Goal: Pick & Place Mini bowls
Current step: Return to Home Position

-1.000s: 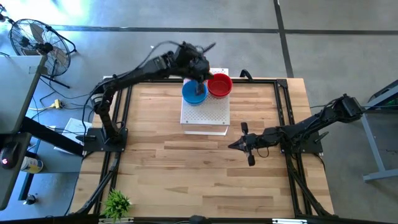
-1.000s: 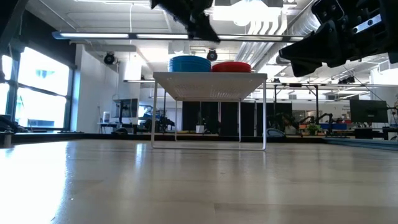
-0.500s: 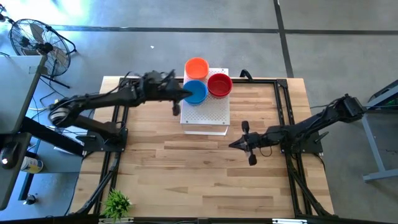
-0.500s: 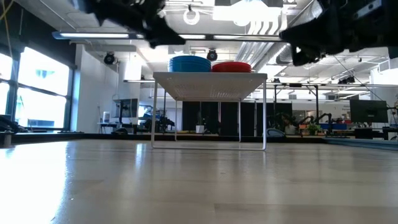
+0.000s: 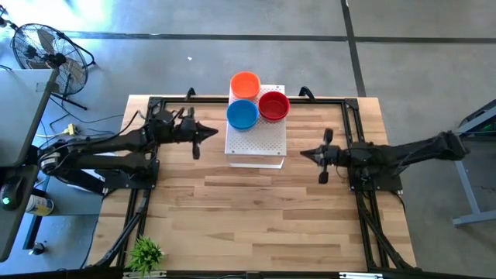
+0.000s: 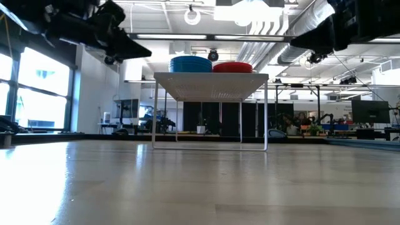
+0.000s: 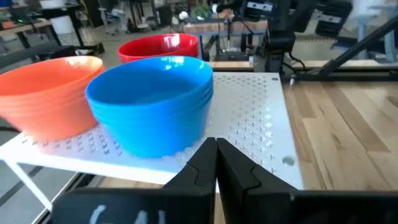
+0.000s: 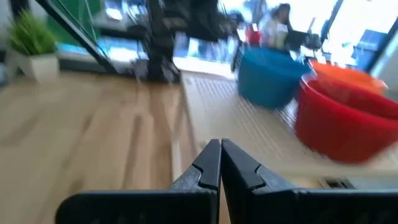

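Note:
Three stacks of mini bowls stand on a white perforated board [image 5: 256, 143] raised on thin legs at the table's far middle: blue [image 5: 242, 115], red [image 5: 273, 106] and orange [image 5: 245, 83]. The low view shows the blue [image 6: 191, 64] and red [image 6: 232, 67] stacks on the board's top. My left gripper [image 5: 215, 131] hangs shut left of the board, pointing at it, with the blue stack [image 7: 152, 102] close ahead of it. My right gripper [image 5: 304, 153] hangs shut right of the board, pointing at it. Neither holds anything.
A black metal frame [image 5: 353, 116] runs along the table's edges. A small green plant [image 5: 145, 253] stands at the near left corner. The bare wooden top [image 5: 248, 217] spreads out on the near side of the board.
My left gripper has drawn back from over the bowls toward the table's left edge and sunk, and now points level at the board. The orange stack, hidden under that arm before, now shows. My right gripper has risen a little and gone toward the far edge, still shut.

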### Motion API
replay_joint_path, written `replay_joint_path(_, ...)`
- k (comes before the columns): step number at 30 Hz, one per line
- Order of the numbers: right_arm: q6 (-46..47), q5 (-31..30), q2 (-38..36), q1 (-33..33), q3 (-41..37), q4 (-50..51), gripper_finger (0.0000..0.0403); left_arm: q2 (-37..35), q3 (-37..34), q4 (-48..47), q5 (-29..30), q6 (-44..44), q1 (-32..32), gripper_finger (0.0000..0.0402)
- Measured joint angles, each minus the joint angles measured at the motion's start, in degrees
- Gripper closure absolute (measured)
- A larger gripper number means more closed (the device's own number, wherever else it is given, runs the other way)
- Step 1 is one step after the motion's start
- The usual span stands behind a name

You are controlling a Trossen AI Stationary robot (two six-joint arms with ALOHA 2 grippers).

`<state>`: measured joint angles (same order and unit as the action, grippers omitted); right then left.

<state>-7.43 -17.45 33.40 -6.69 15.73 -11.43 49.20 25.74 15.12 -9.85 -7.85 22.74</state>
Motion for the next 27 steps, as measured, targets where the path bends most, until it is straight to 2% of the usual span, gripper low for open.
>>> replay_joint_path(3,0.6,2.2,-5.0,3.2,3.0,12.9,0.0403,-3.4,-3.7,2.3,0.3,0.6,0.0,0.0401)
replay_joint_path(6,-0.3,8.7,-9.2,6.8,3.7,17.7,0.0403,-6.7,-6.8,3.7,0.4,0.8,0.0,0.0401)
replay_joint_path(8,-0.7,13.2,-12.1,9.3,2.8,17.5,0.0403,-8.8,-8.6,4.4,0.4,1.1,0.0,0.0401)
replay_joint_path(11,-1.3,16.7,-15.5,12.8,0.7,15.5,0.0403,-11.7,-10.6,4.5,0.4,2.0,0.0,0.0401)
replay_joint_path(19,0.2,20.2,-17.0,20.2,-3.9,11.7,0.0403,-22.1,-16.8,4.4,0.4,3.7,0.0,0.0401)
replay_joint_path(27,3.8,25.1,-19.5,26.6,-9.7,9.9,0.0403,-33.1,-20.7,-3.5,2.6,4.2,0.0,0.0401)
